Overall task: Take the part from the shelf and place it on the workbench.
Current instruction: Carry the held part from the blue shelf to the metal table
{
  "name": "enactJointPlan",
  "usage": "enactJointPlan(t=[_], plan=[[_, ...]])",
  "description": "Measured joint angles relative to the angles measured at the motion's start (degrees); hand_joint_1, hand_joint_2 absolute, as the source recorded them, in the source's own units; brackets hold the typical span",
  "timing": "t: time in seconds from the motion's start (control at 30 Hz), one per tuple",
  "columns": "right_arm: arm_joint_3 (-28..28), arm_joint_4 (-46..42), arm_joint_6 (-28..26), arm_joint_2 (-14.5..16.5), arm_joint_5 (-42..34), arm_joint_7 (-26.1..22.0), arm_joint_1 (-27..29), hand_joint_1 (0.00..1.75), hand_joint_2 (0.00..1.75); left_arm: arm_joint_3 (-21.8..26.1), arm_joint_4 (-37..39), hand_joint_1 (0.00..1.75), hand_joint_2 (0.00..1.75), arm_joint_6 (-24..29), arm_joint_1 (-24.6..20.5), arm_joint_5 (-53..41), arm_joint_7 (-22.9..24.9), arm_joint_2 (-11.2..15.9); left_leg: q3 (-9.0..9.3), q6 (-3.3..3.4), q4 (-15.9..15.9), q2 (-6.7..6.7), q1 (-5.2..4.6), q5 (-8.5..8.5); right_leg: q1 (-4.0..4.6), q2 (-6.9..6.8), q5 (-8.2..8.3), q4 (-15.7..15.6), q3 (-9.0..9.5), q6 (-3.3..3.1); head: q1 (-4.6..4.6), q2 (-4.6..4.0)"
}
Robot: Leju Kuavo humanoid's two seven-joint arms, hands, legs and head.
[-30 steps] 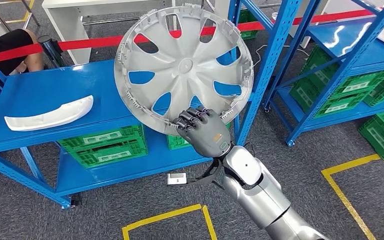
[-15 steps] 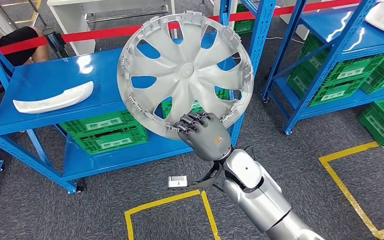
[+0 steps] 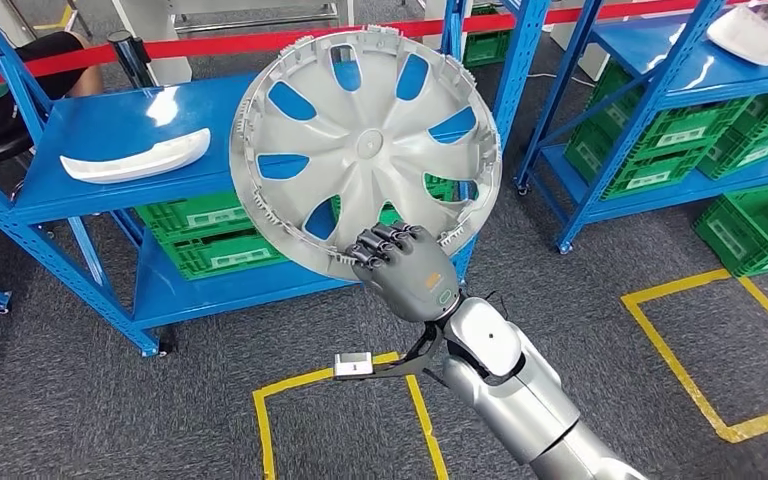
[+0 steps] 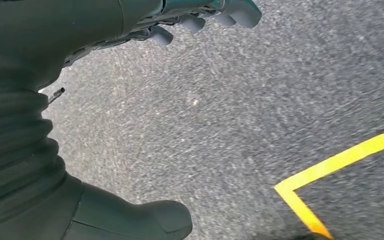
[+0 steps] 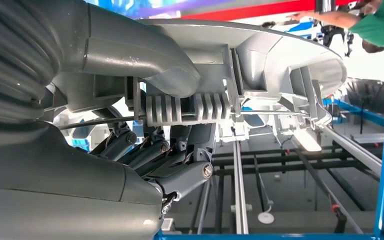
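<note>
The part is a silver wheel cover [image 3: 365, 150], held up tilted in front of the blue shelf [image 3: 110, 130] in the head view. My right hand [image 3: 405, 270] grips its lower rim, fingers curled over the edge. In the right wrist view the thumb [image 5: 130, 55] presses one face of the wheel cover [image 5: 270, 42] and the darker fingers [image 5: 145, 150] clamp the ribbed rim from the other face. My left hand [image 4: 55, 45] hangs over grey carpet with fingers apart and nothing in it.
A white curved part [image 3: 135, 157] lies on the shelf top, with green crates [image 3: 210, 235] below. A second blue rack [image 3: 660, 90] with green crates stands at the right. Red barrier tape [image 3: 210, 42] runs behind. A seated person [image 3: 0, 90] is at far left. Yellow floor tape [image 3: 340, 385] marks the carpet.
The whole view has shifted: the shelf and white part now sit higher and further right, more floor shows. The wheel cover stays in my right hand's grip.
</note>
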Motion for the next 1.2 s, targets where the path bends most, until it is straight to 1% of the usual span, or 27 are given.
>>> enactJointPlan(t=[0.03, 0.07, 0.1, 0.13, 0.2, 0.23, 0.27, 0.33, 0.37, 0.4, 0.43, 0.47, 0.5, 0.57, 0.6, 0.63, 0.7, 0.77, 0.83, 0.9, 0.93, 0.97, 1.0, 1.07, 1.1, 1.13, 1.2], plan=[[0.0, 0.0, 0.2, 0.0, -0.3, -0.2, -0.1, 1.75, 1.75, 0.0, 0.0, 0.0, 1.75, 0.2, 0.0, -0.2, 0.1, 0.0, -0.71, -0.14, 0.2, 0.09, -0.14, 0.5, 0.27, -0.4, -0.16, -4.1, 3.23, -0.42, 0.01, 0.0], [0.0, 0.0, 0.3, 0.1, -0.6, -0.4, -0.3, 1.75, 1.75, 0.0, 0.0, 0.0, 1.75, 0.3, 0.0, -0.5, 0.1, -0.1, -1.16, -0.35, 0.4, 0.21, -0.22, 0.93, 0.53, -0.84, -1.28, -8.1, 6.16, -0.75, -0.02, 0.0], [0.0, 0.0, 0.5, 0.2, -1.0, -0.6, -0.5, 1.75, 1.75, 0.0, 0.0, 0.0, 1.75, 0.5, -0.1, -0.7, 0.2, -0.1, -1.36, -0.62, 0.5, 0.43, -0.23, 1.3, 0.74, -1.17, -2.67, -11.3, 8.1, -0.98, 0.0, 0.0], [0.0, 0.0, 0.6, 0.3, -1.3, -0.8, -0.7, 1.75, 1.75, 0.0, 0.0, 0.0, 1.75, 0.6, -0.1, -0.8, 0.2, -0.1, -1.41, -0.98, 0.5, 0.63, -0.17, 1.68, 0.96, -1.27, -3.64, -13.2, 8.97, -1.18, 0.01, 0.0], [0.1, 0.0, 0.7, 0.4, -2.0, -1.1, -1.0, 1.75, 1.75, 0.0, 0.0, 0.0, 1.75, 0.8, -0.1, -1.1, 0.2, -0.2, -1.43, -1.75, 0.3, 1.13, 0.12, 2.25, 0.98, -0.81, -3.13, -14.0, 8.74, -1.72, 0.1, 0.0], [0.1, 0.0, 0.7, 0.4, -2.3, -1.2, -1.1, 1.75, 1.75, 0.0, 0.0, 0.0, 1.75, 0.8, -0.2, -1.2, 0.2, -0.2, -1.66, -2.13, 0.7, 1.08, 0.2, 1.78, 0.9, -0.53, -2.58, -14.2, 8.57, -2.1, 0.09, 0.0], [0.1, 0.1, 0.7, 0.4, -2.5, -1.3, -1.1, 1.75, 1.75, 0.0, 0.0, 0.0, 1.75, 0.8, -0.1, -1.3, 0.2, -0.1, -2.2, -2.48, 2.1, 0.89, 0.26, 0.37, 0.71, -0.24, -1.98, -14.4, 8.31, -2.44, 0.05, 0.0], [0.1, 0.2, 0.6, 0.3, -2.8, -1.3, -1.0, 1.75, 1.75, 0.0, 0.0, 0.0, 1.75, 0.7, -0.1, -1.6, 0.1, -0.1, -4.12, -3.13, 8.0, 0.33, 0.45, -4.28, 0.44, 0.45, -0.98, -14.5, 7.55, -2.77, -0.08, 0.0], [0.1, 0.3, 0.6, 0.3, -2.9, -1.3, -0.9, 1.75, 1.75, 0.0, 0.0, 0.0, 1.75, 0.6, -0.1, -1.7, 0.1, -0.1, -5.1, -3.4, 11.6, 0.23, 0.58, -6.33, 0.39, 0.85, -0.55, -14.5, 7.06, -2.77, -0.1, 0.0], [0.1, 0.4, 0.5, 0.2, -3.1, -1.3, -0.8, 1.75, 1.75, 0.0, 0.0, 0.0, 1.75, 0.5, -0.1, -1.9, 0.0, 0.0, -5.57, -3.61, 14.0, 0.2, 0.7, -7.36, 0.36, 1.3, -0.15, -14.4, 6.61, -2.67, -0.1, 0.0], [0.1, 0.5, 0.5, 0.1, -3.3, -1.4, -0.6, 1.75, 1.75, 0.0, 0.0, 0.0, 1.75, 0.4, -0.1, -2.0, 0.0, 0.0, -5.13, -3.74, 14.7, 0.16, 0.8, -7.31, 0.3, 1.8, 0.2, -14.4, 6.15, -2.51, -0.09, 0.0], [0.1, 0.6, 0.4, -0.1, -3.5, -1.4, -0.4, 1.75, 1.75, 0.0, 0.0, 0.0, 1.75, 0.3, -0.1, -2.1, 0.1, 0.0, -3.66, -3.78, 13.2, 0.03, 0.88, -6.3, 0.23, 2.33, 0.49, -14.3, 5.77, -2.31, -0.1, 0.0], [0.1, 0.7, 0.4, -0.1, -3.7, -1.4, -0.3, 1.75, 1.75, -0.1, 0.0, 0.0, 1.75, 0.3, -0.1, -2.1, 0.1, 0.1, -1.21, -3.77, 9.7, -0.52, 0.99, -4.79, 0.13, 2.87, 0.72, -14.2, 5.48, -2.09, -0.1, 0.0], [0.1, 0.8, 0.3, -0.2, -4.0, -1.5, -0.3, 1.75, 1.75, -0.1, 0.0, 0.0, 1.75, 0.3, -0.1, -2.1, 0.1, 0.2, 3.74, -3.53, 2.5, -3.05, 1.24, -3.25, -0.04, 3.87, 1.09, -14.0, 4.88, -1.53, -0.09, 0.0], [0.1, 0.9, 0.3, -0.2, -4.1, -1.5, -0.3, 1.75, 1.75, -0.1, 0.0, 0.0, 1.75, 0.3, -0.1, -2.1, 0.1, 0.2, 5.1, -3.36, 0.2, -4.08, 1.29, -3.15, -0.13, 4.39, 1.3, -13.9, 4.62, -1.18, -0.1, 0.0], [0.1, 0.9, 0.3, -0.2, -4.1, -1.5, -0.4, 1.75, 1.75, -0.1, 0.0, 0.0, 1.75, 0.3, 0.0, -2.1, 0.1, 0.2, 5.54, -3.12, -0.5, -4.52, 1.22, -3.47, -0.22, 4.94, 1.55, -13.9, 4.36, -0.77, -0.09, 0.0], [0.1, 0.9, 0.2, -0.2, -4.0, -1.6, -0.4, 1.75, 1.75, -0.1, 0.0, 0.0, 1.75, 0.3, 0.0, -2.1, 0.1, 0.3, 5.36, -2.43, -0.8, -3.33, 1.16, -3.27, -0.32, 5.92, 1.93, -13.9, 3.98, 0.01, -0.11, 0.0], [0.1, 1.0, 0.2, -0.3, -4.0, -1.6, -0.4, 1.75, 1.75, -0.1, 0.0, 0.0, 1.75, 0.3, -0.1, -2.1, 0.1, 0.3, 5.28, -1.55, -1.1, -1.89, 1.29, -2.96, -0.15, 4.34, 0.87, -12.2, 2.89, 0.59, 0.05, 0.0], [0.1, 1.0, 0.2, -0.2, -4.0, -1.6, -0.5, 1.75, 1.75, -0.1, -0.1, 0.0, 1.75, 0.3, -0.1, -2.1, 0.1, 0.3, 5.04, -1.0, -1.2, -0.42, 1.26, -2.78, -0.04, 1.66, -2.48, -6.0, -0.12, 1.08, 0.24, 0.0], [0.3, 1.2, 0.3, -0.2, -4.0, -1.5, -0.5, 1.75, 1.75, -0.1, 0.0, 0.0, 1.75, 0.3, 0.1, -2.0, 0.2, 0.4, 4.71, -0.85, -1.0, 1.14, 1.18, -2.77, -0.11, 0.87, -5.14, 0.9, -3.37, 1.45, 0.26, 0.0], [0.3, 1.4, 0.3, -0.3, -4.0, -1.5, -0.5, 1.75, 1.75, -0.1, 0.0, 0.0, 1.75, 0.3, 0.2, -1.9, 0.2, 0.4, 4.56, -0.85, -0.9, 1.92, 1.17, -2.78, -0.15, 0.75, -5.07, 2.1, -3.8, 1.53, 0.27, 0.0], [0.3, 1.5, 0.4, -0.3, -4.0, -1.5, -0.5, 1.75, 1.75, -0.1, 0.0, 0.0, 1.75, 0.3, 0.2, -1.7, 0.3, 0.5, 4.44, -0.89, -0.7, 2.63, 1.17, -2.81, -0.18, 0.52, -4.01, 0.8, -3.04, 1.53, 0.27, 0.0], [0.4, 1.6, 0.5, -0.2, -4.0, -1.6, -0.5, 1.75, 1.75, -0.1, 0.0, 0.0, 1.75, 0.4, 0.3, -1.5, 0.5, 0.5, 4.36, -1.0, -0.5, 3.3, 1.17, -2.89, -0.19, -0.12, -2.34, -2.3, -1.23, 1.46, 0.27, 0.0], [0.5, 1.7, 0.8, 0.0, -4.2, -1.7, -0.8, 1.75, 1.75, -0.1, 0.0, 0.0, 1.75, 0.5, 0.4, -1.2, 0.7, 0.4, 4.19, -1.45, 0.0, 4.52, 0.95, -3.18, 0.05, -2.67, 0.11, -9.6, 2.65, 0.98, 0.24, 0.0], [0.5, 1.7, 0.9, 0.3, -4.3, -1.8, -1.1, 1.75, 1.75, -0.1, 0.0, 0.0, 1.75, 0.6, 0.5, -1.1, 0.8, 0.4, 4.13, -1.74, 0.2, 5.07, 0.78, -3.31, 0.2, -3.48, 0.64, -11.8, 3.7, 0.56, 0.22, 0.0], [0.6, 1.8, 1.1, 0.5, -4.4, -1.8, -1.4, 1.75, 1.75, -0.1, 0.0, 0.0, 1.75, 0.8, 0.6, -1.0, 0.8, 0.4, 4.12, -2.04, 0.3, 5.58, 0.62, -3.37, 0.38, -3.74, 0.67, -12.7, 3.94, 0.11, 0.19, 0.0], [0.7, 2.1, 1.3, 0.9, -4.6, -1.8, -1.8, 1.75, 1.75, -0.1, 0.0, 0.0, 1.75, 1.2, 0.6, -0.9, 0.9, 0.4, 4.23, -2.67, 0.1, 6.49, 0.58, -3.33, 0.49, -2.43, 1.01, -12.8, 3.63, -0.78, 0.2, 0.0]])
